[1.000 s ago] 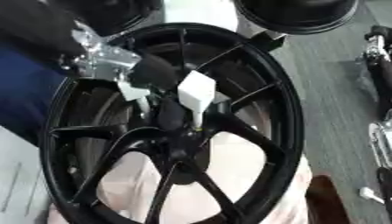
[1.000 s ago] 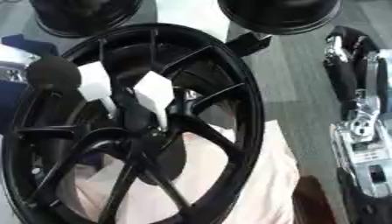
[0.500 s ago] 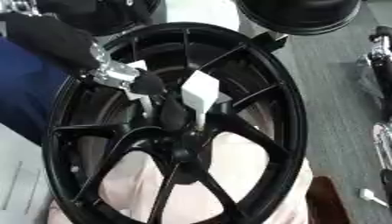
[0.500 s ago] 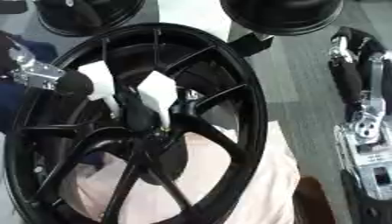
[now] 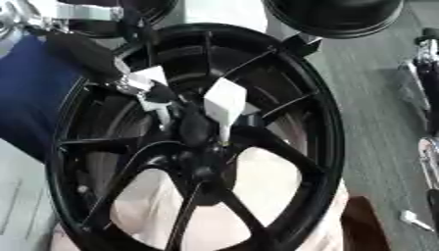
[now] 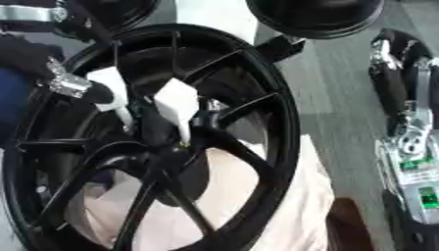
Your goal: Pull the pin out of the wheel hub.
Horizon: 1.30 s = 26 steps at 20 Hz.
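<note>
A large black spoked wheel hub (image 5: 291, 112) lies tilted and fills most of both views. My left hand (image 5: 150, 88) comes in from the upper left, over the rim. Its black, metal-jointed fingers (image 5: 225, 100) are at the left of two pins in the hub. The pins have white, block-shaped heads; both stand plainly in view. My right arm (image 6: 410, 147) hangs along the right edge, away from the wheel, and its hand cannot be made out.
Pale cloth (image 5: 266, 186) shows through the lower spokes. Two more black wheels (image 6: 313, 17) lie at the top. A blue surface (image 5: 34, 93) lies left of the rim, grey floor (image 5: 377, 112) to the right, and a brown object (image 5: 364, 225) sits at the lower right.
My left wrist has swung in over the rim toward the hub's centre, while the white pin heads have stayed in place. The wheel has not visibly moved.
</note>
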{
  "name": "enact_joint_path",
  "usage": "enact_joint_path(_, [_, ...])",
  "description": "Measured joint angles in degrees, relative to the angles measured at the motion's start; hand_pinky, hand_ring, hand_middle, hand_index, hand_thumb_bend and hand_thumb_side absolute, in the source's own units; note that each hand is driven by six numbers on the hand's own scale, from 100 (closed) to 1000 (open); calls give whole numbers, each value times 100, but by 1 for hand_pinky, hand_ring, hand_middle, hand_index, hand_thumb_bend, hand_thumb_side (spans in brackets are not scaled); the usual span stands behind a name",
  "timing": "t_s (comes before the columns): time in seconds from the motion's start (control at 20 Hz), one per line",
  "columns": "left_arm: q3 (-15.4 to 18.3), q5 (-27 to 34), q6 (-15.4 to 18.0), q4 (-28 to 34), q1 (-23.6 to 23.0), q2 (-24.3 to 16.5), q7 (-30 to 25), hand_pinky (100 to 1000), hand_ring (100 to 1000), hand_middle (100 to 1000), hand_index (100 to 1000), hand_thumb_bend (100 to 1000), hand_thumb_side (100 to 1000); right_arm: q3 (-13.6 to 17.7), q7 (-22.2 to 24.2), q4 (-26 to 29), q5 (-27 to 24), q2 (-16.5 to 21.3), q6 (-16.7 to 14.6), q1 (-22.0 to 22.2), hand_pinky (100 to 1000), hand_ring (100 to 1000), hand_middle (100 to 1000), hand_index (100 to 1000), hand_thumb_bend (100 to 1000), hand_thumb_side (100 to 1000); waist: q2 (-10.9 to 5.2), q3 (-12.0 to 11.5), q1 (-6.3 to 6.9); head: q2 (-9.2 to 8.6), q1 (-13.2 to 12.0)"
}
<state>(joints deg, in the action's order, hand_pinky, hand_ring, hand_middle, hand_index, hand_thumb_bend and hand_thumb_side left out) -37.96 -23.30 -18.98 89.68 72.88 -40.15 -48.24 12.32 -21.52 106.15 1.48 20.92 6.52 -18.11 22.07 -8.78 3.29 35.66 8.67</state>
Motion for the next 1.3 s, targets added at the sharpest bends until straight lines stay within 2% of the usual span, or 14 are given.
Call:
enact_joint_path(0.15, [-21,8,87,-92,-10,40,-80,867,837,790,868,696,753,0,-1,0,0,-1,0,-2,809,873,693,760,100,612,7,5,-2,0,-5])
enact_joint_path(0.35, [-35,22,157,-172,-31,42,-181,835,786,723,838,615,697,0,-12,0,-1,-2,6,-3,809,873,693,760,100,613,9,10,-5,0,-12])
enact_joint_path(0.65, [-35,60,180,-249,-39,91,-207,807,749,680,804,463,510,0,-16,0,-1,-4,9,-4,809,873,693,760,100,613,9,14,-5,-1,-47])
enact_joint_path(0.9, [-34,78,145,-323,-69,140,-172,790,725,652,783,395,482,-1,-17,0,-2,-5,10,-5,809,874,693,760,100,614,9,21,-6,-2,-52])
enact_joint_path(1.05, [-34,141,78,-343,-71,148,-103,776,703,624,760,353,425,-1,-20,0,-2,-6,10,-5,809,875,693,760,100,615,9,24,-7,-2,-53])
enact_joint_path(1.3, [-38,199,-33,-363,-75,193,12,776,703,624,760,353,425,-1,-23,0,-3,-6,12,-6,809,875,693,760,100,615,9,28,-7,-2,-54])
